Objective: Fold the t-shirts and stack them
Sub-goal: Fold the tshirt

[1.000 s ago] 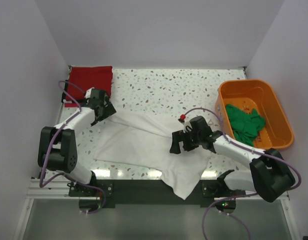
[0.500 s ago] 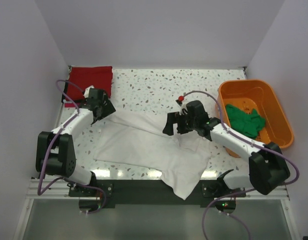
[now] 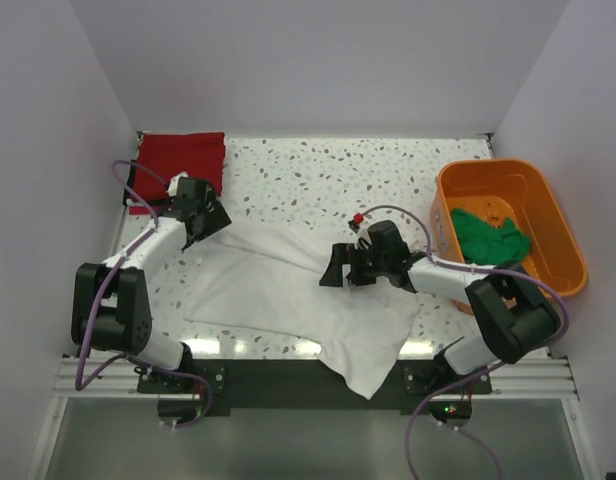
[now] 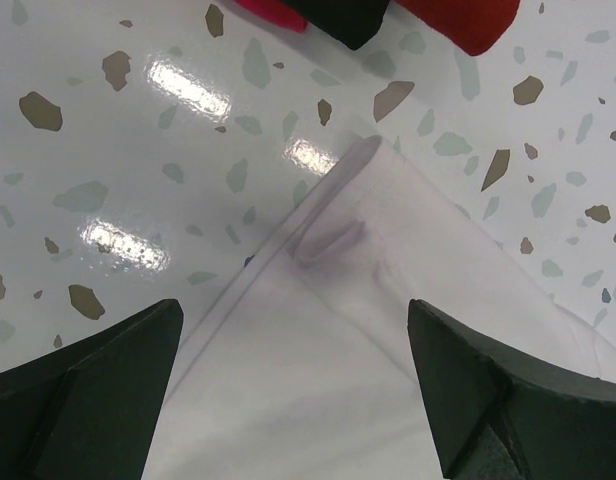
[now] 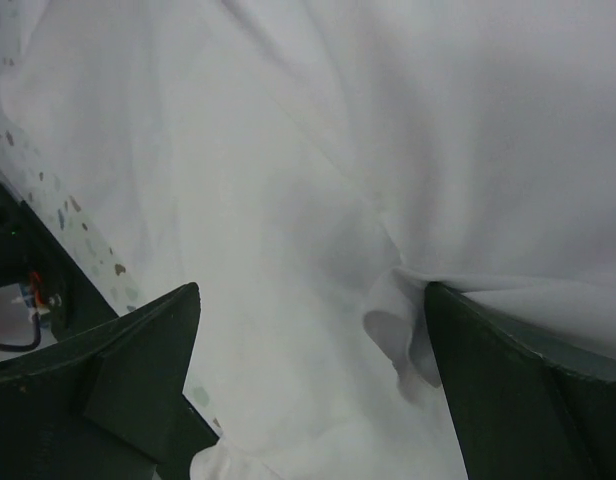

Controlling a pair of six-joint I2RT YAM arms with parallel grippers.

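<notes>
The white t-shirt lies spread and rumpled across the middle of the table, one part hanging over the near edge. My left gripper is open just above its upper-left corner, jaws wide apart and empty. My right gripper is open low over the shirt's middle, by a small raised fold. The red t-shirt lies folded at the far left corner, a thin dark one at its edge. The green t-shirt lies crumpled in the orange tub.
The orange tub stands at the right side of the speckled table. White walls close the cell on three sides. The arm bases sit on the dark rail at the near edge.
My right gripper has swung from the shirt's right part up and then left toward the shirt's middle, staying open. My left gripper has hardly moved.
</notes>
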